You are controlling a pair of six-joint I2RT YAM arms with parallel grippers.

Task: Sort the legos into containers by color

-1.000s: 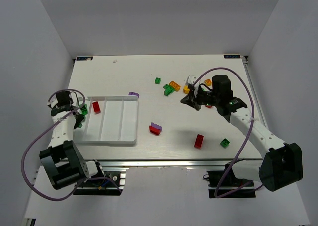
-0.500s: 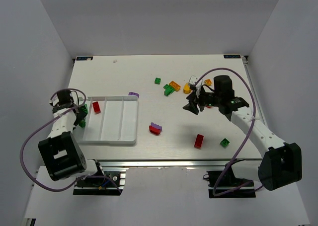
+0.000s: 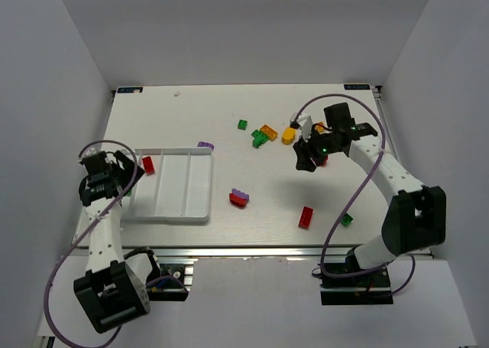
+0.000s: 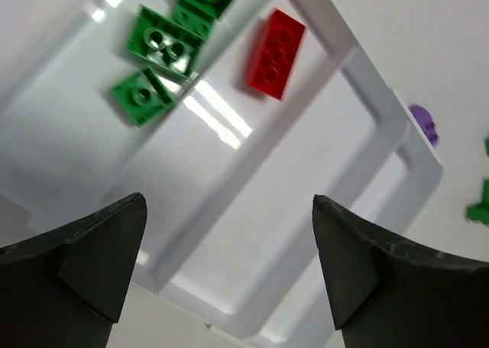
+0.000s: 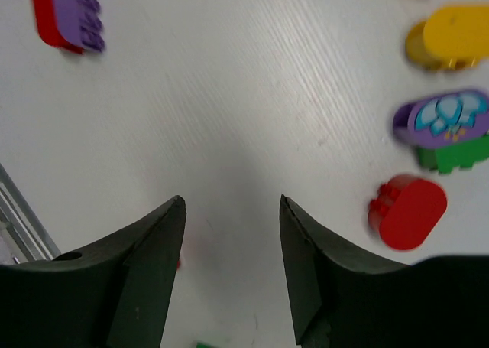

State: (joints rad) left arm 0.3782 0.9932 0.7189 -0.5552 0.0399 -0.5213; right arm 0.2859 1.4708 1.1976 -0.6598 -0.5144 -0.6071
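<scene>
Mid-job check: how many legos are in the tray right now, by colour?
green legos: 3 (one is cut off by the frame edge)
red lego: 1
Total in the tray: 4

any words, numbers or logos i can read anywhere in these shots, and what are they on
No readable text in any view.
Far-left corner tag and far-right corner tag on the table: too small to read.
Purple brick: a printed pale blue flower shape, no letters.
</scene>
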